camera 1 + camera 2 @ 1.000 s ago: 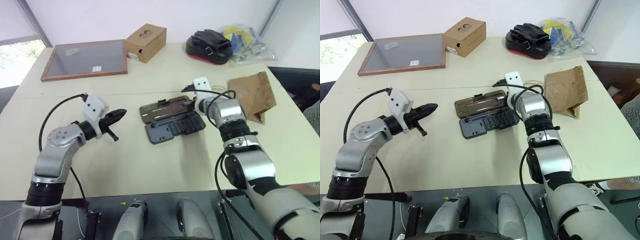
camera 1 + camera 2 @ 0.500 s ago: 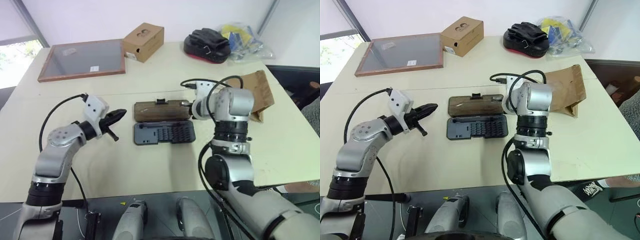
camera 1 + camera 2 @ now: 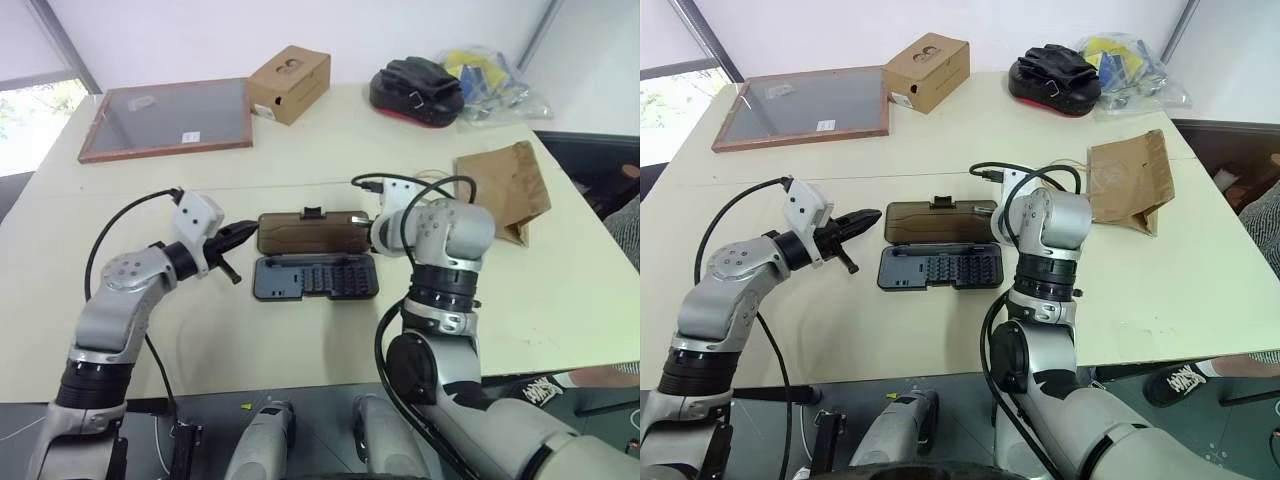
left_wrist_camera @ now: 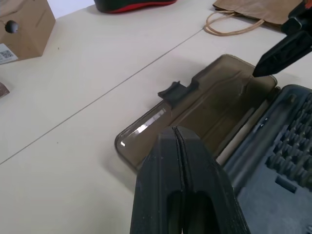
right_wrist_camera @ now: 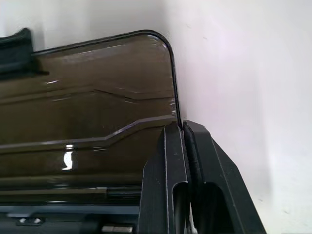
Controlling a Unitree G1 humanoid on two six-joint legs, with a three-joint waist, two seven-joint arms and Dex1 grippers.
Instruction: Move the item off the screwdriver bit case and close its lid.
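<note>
1. The screwdriver bit case (image 3: 940, 268) is lying open on the tabletop (image 3: 890, 330), its rows of bits facing up.
2. The lid (image 3: 936, 222) is lying flat behind the tray, its black latch (image 3: 944, 204) on the far long edge.
3. The right tool (image 5: 181, 141) is clenched on the lid's right end edge, holding its thin rim.
4. The left tool (image 4: 178, 161) is hovering clenched and empty just off the lid's left end.
5. The brown paper bag (image 3: 1128, 180) is resting on the tabletop right of the case, well apart from it, its loop handles (image 4: 229, 27) pointing toward the case.
</note>
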